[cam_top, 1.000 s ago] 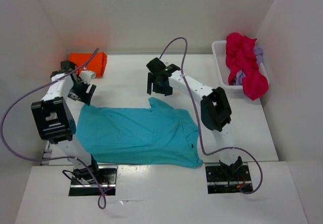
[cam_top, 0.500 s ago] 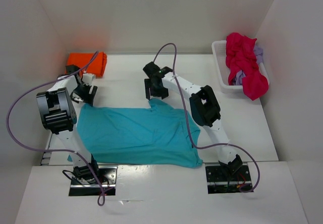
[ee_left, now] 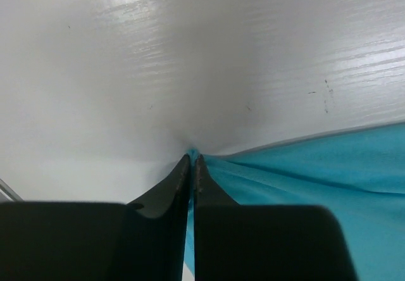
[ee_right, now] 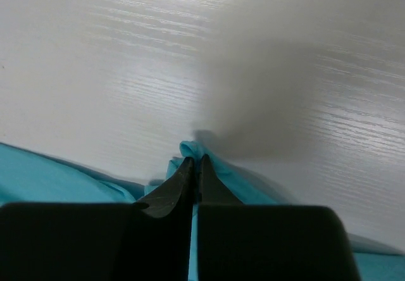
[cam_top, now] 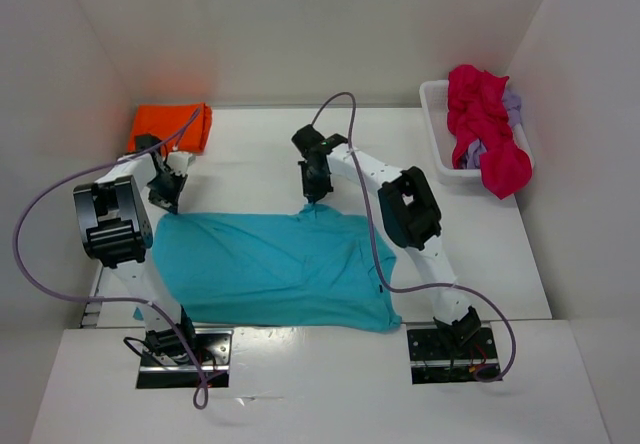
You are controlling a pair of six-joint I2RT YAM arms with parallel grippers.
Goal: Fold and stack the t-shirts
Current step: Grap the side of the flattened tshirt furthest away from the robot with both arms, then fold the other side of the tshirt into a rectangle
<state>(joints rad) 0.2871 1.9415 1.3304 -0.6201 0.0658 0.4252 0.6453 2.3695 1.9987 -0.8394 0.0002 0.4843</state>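
Observation:
The turquoise t-shirt [cam_top: 270,269] lies spread flat on the white table between the two arms. My left gripper [cam_top: 166,204] is shut on its far left corner [ee_left: 192,150], the black jaws pinching the cloth edge. At the shirt's far edge my right gripper [cam_top: 313,196] is shut on a bunched fold of turquoise cloth [ee_right: 193,147]. An orange t-shirt [cam_top: 172,126] lies folded at the far left. The magenta-red t-shirt [cam_top: 482,129] and the pale lavender one [cam_top: 511,101] are heaped in the basket.
A white mesh basket [cam_top: 437,122] stands at the far right against the wall. White walls close in the table on the left, back and right. Purple cables loop from both arms.
Both grippers, open a second ago, came down onto the turquoise shirt's far edge and shut on it. The left moved to the far left corner, the right to the raised point.

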